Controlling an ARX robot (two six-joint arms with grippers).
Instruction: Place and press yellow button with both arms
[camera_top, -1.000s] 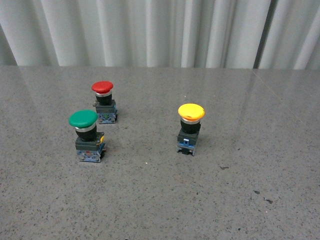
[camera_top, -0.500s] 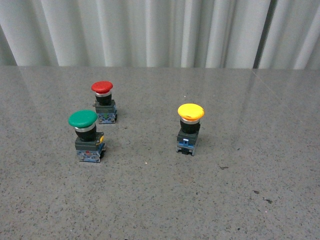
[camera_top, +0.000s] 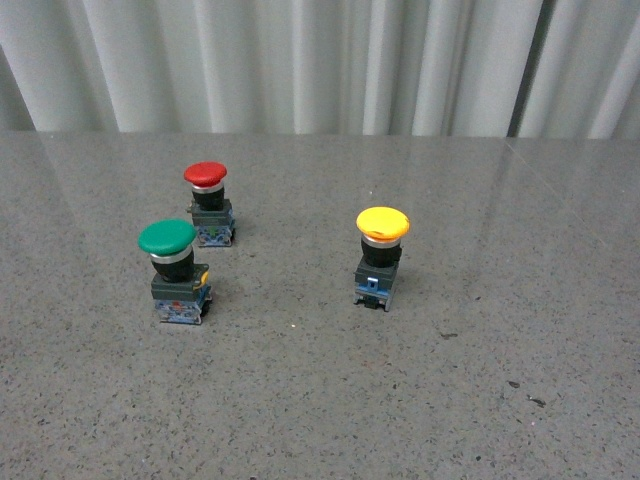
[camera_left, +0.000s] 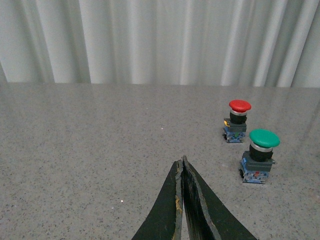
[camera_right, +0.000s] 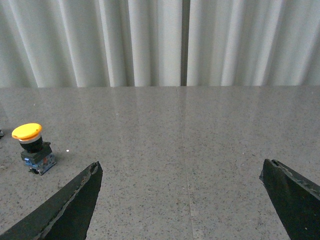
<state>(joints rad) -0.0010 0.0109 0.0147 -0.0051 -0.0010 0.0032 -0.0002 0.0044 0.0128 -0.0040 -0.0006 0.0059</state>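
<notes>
The yellow button (camera_top: 381, 258) stands upright on the grey tabletop (camera_top: 470, 400), right of centre in the front view and well apart from the green button (camera_top: 173, 270) and red button (camera_top: 208, 204) on the left. Neither arm shows in that view. Your right gripper (camera_right: 181, 167) is spread wide and empty, with the yellow button well off its centre line. Your left gripper (camera_left: 182, 197) has its jaws pressed together and holds nothing. The approach looks not yet begun. Swing the right gripper until the button's dark base sits centred between the jaws, then grip the base rather than the cap and keep it upright. Use the left gripper for pressing the cap.
</notes>
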